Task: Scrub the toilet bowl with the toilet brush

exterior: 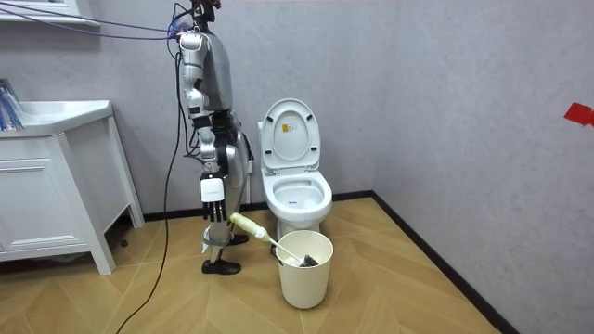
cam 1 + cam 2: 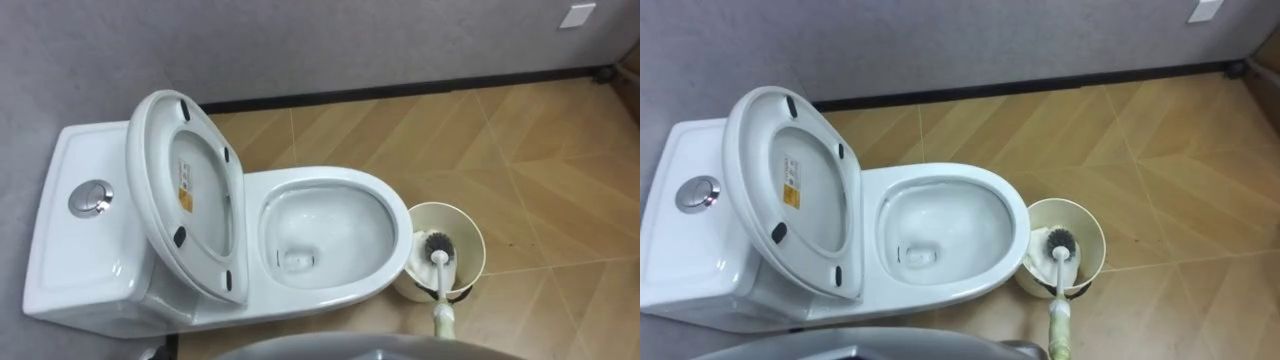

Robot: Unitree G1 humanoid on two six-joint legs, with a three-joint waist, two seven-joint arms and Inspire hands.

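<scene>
The toilet brush (image 2: 437,250) stands head down in the cream bucket (image 2: 452,216), its pale handle leaning out over the rim. The bucket sits on the floor (image 2: 540,150) just beside the front of the toilet bowl (image 2: 325,180), whose seat (image 2: 150,150) is raised against the tank (image 2: 70,240). I see the robot standing at the toilet's side, right hand (image 1: 214,206) hanging near the handle's end; I cannot tell how its fingers are set.

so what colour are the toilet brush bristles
Black bristles, clearest in the left eye view.
</scene>
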